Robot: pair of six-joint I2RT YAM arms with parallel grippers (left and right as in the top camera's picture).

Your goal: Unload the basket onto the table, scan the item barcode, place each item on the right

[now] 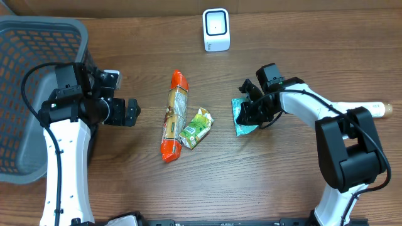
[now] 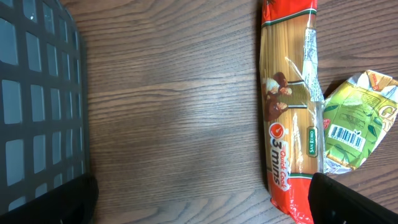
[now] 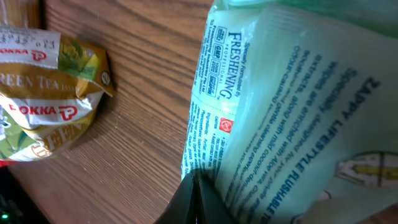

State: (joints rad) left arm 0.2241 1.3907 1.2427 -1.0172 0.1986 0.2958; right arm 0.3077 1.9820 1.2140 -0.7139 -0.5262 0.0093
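Now, nearest to my right wrist camera, the right gripper point(image 1: 251, 114) is closed on one edge of the wipes pack point(image 3: 292, 106). This soft teal pack is right of the middle of the table point(image 1: 301, 37). I cannot tell whether the pack is already off the wood or only pinched where it lies. On the face I can see there is only printed text and no barcode, so I judge the code is on a hidden side. To do this step well, I would lift slowly, because a soft pack held by one edge will hang and fold. I would then turn the wrist until the striped code shows flat and not wrinkled.

Just beside the pack, toward the middle, lies the tea carton point(image 1: 196, 127), which touches the long pasta packet point(image 1: 174, 113). I would raise the pack straight up first, so its loose end does not drag over them.

Farther away, at the back edge, stands the white scanner point(image 1: 216, 29), well apart from the pack. I think the code must be brought in front of its window, facing it squarely, and held quiet for a moment.

Farthest, on the other side, the left gripper point(image 1: 133, 112) hangs with its jaws wide apart and nothing between them, next to the grey basket point(image 1: 38, 25). It can wait there.
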